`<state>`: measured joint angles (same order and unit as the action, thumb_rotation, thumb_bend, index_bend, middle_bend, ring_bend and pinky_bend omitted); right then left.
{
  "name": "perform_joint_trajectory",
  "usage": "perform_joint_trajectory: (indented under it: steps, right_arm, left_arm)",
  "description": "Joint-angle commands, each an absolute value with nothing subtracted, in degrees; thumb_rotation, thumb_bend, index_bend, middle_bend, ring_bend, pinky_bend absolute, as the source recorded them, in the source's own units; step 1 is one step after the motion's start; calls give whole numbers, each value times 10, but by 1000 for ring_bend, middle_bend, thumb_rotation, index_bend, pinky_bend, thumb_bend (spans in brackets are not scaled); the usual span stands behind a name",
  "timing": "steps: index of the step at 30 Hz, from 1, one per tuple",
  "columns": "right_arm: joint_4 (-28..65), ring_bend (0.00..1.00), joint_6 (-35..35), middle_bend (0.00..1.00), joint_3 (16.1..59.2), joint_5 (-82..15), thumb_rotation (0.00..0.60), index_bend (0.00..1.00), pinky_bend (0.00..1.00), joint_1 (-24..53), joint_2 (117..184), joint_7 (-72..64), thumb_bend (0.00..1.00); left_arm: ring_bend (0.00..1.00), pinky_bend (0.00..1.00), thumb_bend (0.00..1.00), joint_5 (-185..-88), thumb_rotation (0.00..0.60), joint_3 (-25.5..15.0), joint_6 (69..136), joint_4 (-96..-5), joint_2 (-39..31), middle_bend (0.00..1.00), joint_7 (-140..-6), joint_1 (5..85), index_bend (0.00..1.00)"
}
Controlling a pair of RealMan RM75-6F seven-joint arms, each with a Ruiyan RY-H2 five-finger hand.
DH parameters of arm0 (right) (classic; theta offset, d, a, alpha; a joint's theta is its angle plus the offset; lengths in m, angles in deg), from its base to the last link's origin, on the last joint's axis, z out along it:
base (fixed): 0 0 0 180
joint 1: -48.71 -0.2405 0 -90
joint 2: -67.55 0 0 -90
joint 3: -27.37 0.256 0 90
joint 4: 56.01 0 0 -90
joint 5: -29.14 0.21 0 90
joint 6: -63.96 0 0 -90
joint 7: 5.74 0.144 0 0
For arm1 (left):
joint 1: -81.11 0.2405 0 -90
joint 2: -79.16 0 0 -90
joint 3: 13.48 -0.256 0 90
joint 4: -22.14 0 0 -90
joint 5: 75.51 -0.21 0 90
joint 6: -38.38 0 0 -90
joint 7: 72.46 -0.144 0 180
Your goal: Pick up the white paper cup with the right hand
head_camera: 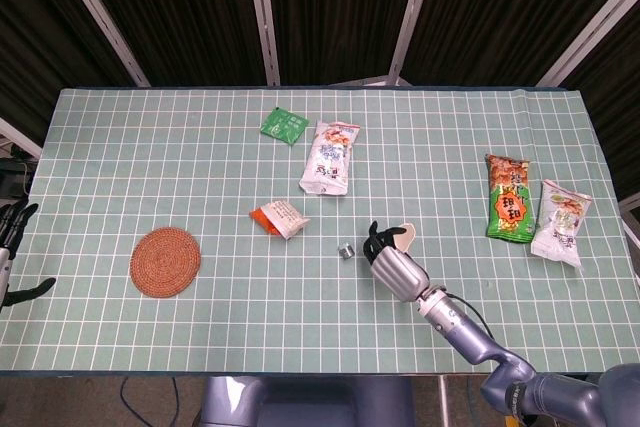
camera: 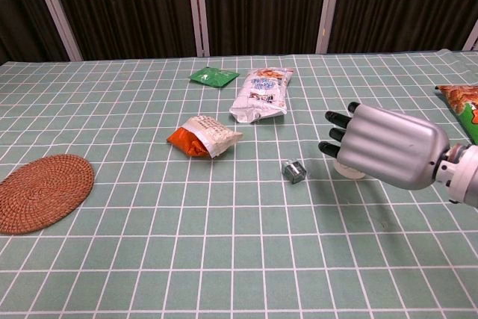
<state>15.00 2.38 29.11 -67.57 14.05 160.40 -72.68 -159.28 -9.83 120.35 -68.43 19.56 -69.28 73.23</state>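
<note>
The white paper cup (head_camera: 404, 236) stands near the table's middle, leaning a little, on the far side of my right hand (head_camera: 394, 267). The dark fingers (head_camera: 376, 239) curl around the cup's left side and hold it. In the chest view the silver back of the right hand (camera: 385, 147) covers most of the cup (camera: 349, 170), and only its white base shows below the hand, close to the cloth. My left hand (head_camera: 10, 247) hangs off the table's left edge with its fingers apart and nothing in it.
A small grey metal piece (head_camera: 346, 249) lies just left of the right hand. An orange-white packet (head_camera: 279, 218), a white snack bag (head_camera: 329, 156) and a green sachet (head_camera: 284, 125) lie further back. A woven coaster (head_camera: 165, 261) is at the left; two snack bags (head_camera: 510, 211) at the right.
</note>
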Motion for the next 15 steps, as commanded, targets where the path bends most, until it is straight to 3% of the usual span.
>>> perform_joint_trajectory:
  steps: [1,6,15]
  right_arm:
    - [165,181,-8,378,297,-679,600,248,479,145,1593,-672,287]
    - [214,181,-47,379,318,-644,600,249,471,166,1576,-530,282]
    - [257,170,-1,378,328,-550,600,249,420,186,1556,-309,282]
  left_arm:
    - [0,0,0,-1593,600,-99,1203,-685,196,0,-691,732,0]
    - [0,0,0,-1597,600,-101,1202,-690,202,0,-679,733,0]
    - [0,0,0,-1607,600,-107,1202,-699,208,0,-676,733,0]
